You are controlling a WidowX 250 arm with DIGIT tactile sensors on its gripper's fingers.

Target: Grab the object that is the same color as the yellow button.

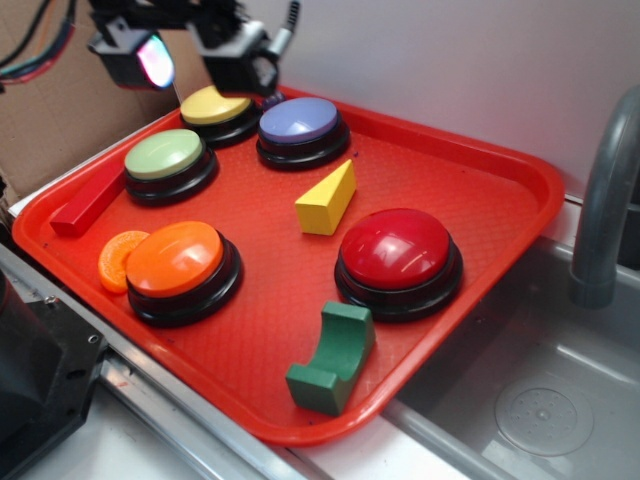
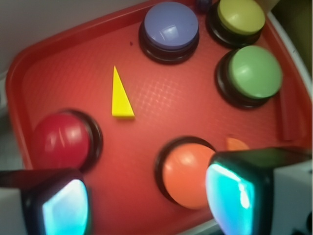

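On a red plastic tray with a textured floor, a small solid yellow wedge-shaped wooden block is lying near the middle, apart from everything around it. It is sitting between a round blue-purple dome button behind it and a round red dome button in front of it and to the right in the exterior view. At the tray's far corner, a round pale yellow dome button on a black base is sitting just beside the blue-purple one. A round light green dome button is standing to the left of these, and a round orange dome button is standing near the front left edge. An orange slice-shaped piece is touching the orange button's left side. A red rectangular bar is lying along the left rim, and a dark green arch-shaped wooden block is resting near the front rim.

High above the tray, the black robot gripper is hanging in the air, well apart from the yellow wedge. Its two fingers, seen glowing blue-green at the bottom of the wrist view, are standing spread wide with nothing between them.
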